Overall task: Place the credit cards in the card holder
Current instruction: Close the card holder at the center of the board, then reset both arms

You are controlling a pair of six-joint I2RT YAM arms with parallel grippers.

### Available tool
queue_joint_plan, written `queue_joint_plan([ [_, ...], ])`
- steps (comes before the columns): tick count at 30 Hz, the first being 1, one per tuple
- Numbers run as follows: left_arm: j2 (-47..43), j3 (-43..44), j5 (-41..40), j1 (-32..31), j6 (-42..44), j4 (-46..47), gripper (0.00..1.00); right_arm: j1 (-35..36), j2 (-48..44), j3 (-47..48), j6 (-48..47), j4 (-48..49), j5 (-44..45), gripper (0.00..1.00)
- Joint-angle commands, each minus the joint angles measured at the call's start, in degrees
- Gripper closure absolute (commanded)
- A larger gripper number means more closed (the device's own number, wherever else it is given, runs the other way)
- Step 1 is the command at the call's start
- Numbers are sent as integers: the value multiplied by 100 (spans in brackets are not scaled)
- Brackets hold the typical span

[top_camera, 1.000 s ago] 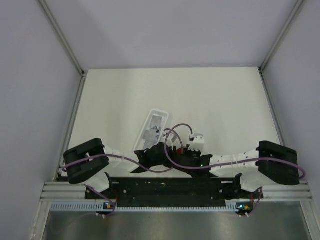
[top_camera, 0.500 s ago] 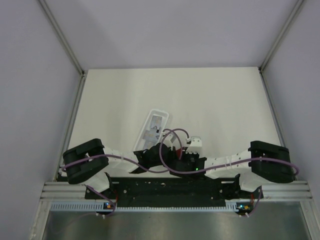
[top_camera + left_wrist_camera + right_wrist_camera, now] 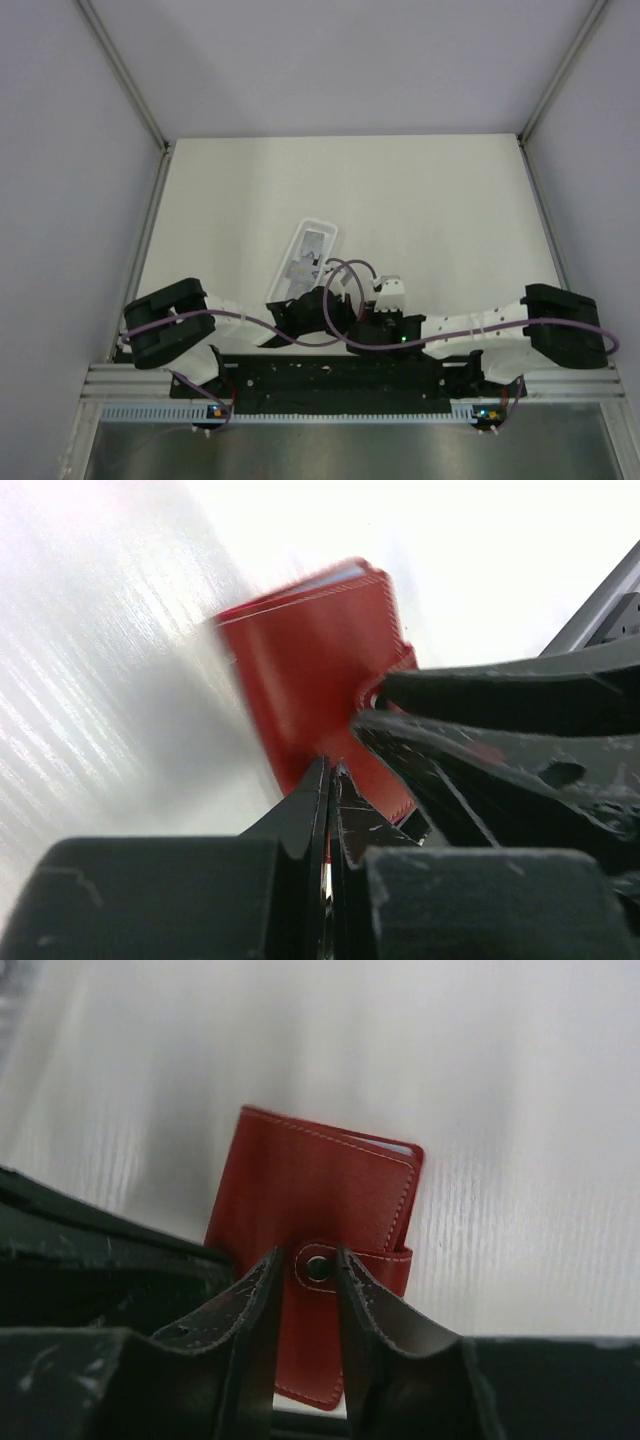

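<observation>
Two grippers meet over the card holder [image 3: 320, 1195] near the table's [image 3: 420, 200] near edge, about midway between the two arm bases. We see the red wallet lying closed and flat on the white surface. Its clasp tab [image 3: 385, 1265] is wrapped across the front and the metal snap [image 3: 320, 1267] is fastened. A thin pale strip of the inner pockets shows along one edge.

In the right wrist view, the right gripper [image 3: 308, 1275] hangs directly over the tab. Its two fingers [image 3: 262, 1295] stand close together but not touching, and the snap sits in the narrow gap between them. We cannot tell whether they pinch the tab or only straddle it.

In the left wrist view, the left gripper [image 3: 325, 780] reaches the wallet's near edge. Its fingers [image 3: 300, 820] are pressed together with only a hairline between them, and the tips lie against the red cover. We cannot tell whether any thin layer is caught in that line. In the same view, the black body of the right gripper crosses from the right and touches the wallet at its side edge.

From above, we see the credit cards [image 3: 314, 243] as grey patches lying inside a long white slotted tray [image 3: 322, 224]. The tray sits at an angle just beyond the grippers, apart from the wallet. Purple cables [image 3: 345, 265] loop over both wrists and the grippers hide most of the wallet in that view.
</observation>
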Motion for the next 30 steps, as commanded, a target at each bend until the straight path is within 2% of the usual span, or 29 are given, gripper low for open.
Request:
queue_joint_plan([
  [1,-223,-36,-179,11,167,-309,100,-242,-925,-123,-648,-893,-1059,70],
  [5,-372,70,-293,19,263,-485,100,-962,-2015,-254,-1289,-569,-979,66],
  [9,-548,298,-381,28,395,-879,100,-1534,-2938,-413,-1843,-261,-1286,64],
  [15,-1364,737,-1048,28,720,-2144,98,-1904,-3344,-484,-2564,81,-2181,59],
  [19,-2084,1036,-1690,89,1089,-3118,79,-2176,-3169,-300,-3056,337,-3184,44],
  [23,-2788,1186,-1824,501,1379,-3823,57,-2273,-3186,-79,-3276,355,-3264,33],
  [24,-3016,1195,-1745,738,1423,-4034,32,-2422,-3221,-53,-3320,355,-3360,29],
  [27,-3473,1151,-1446,1563,1616,-4456,6,-3071,-3362,-44,-3479,346,-3824,22],
  [28,-3649,1134,-1436,1784,1687,-4579,1,-3369,-3414,-61,-3531,346,-4044,20],
  [30,-3957,1125,-1585,2197,1775,-4869,1,-3888,-3546,-105,-3628,337,-4388,17],
])
